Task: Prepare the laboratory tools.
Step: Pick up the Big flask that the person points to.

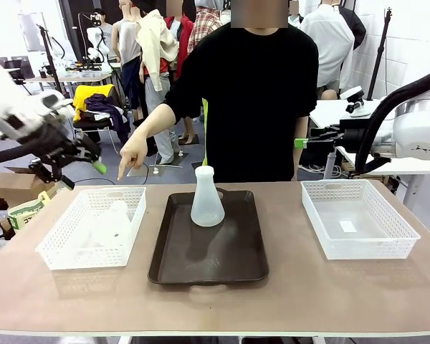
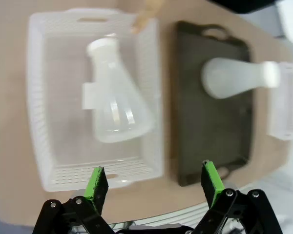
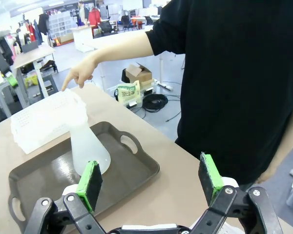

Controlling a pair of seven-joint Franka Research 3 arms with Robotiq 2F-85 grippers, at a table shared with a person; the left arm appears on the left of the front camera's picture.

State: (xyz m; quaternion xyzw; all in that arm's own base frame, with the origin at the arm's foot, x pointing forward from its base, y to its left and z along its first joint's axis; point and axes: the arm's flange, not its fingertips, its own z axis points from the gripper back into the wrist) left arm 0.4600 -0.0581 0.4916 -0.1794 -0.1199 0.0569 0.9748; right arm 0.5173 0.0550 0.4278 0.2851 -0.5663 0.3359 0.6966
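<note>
One frosted conical flask stands upright at the back of the dark brown tray; it also appears in the right wrist view as flask and in the left wrist view as flask. A second flask lies on its side in the left white basket. My left gripper hangs open above and to the left of that basket, and in its own view the left gripper holds nothing. My right gripper is open and empty, off the tray's right side.
The person stands at the far side, and a hand points a finger down at the left basket's far edge. A second white mesh basket sits at the right. The right arm is raised at the right edge.
</note>
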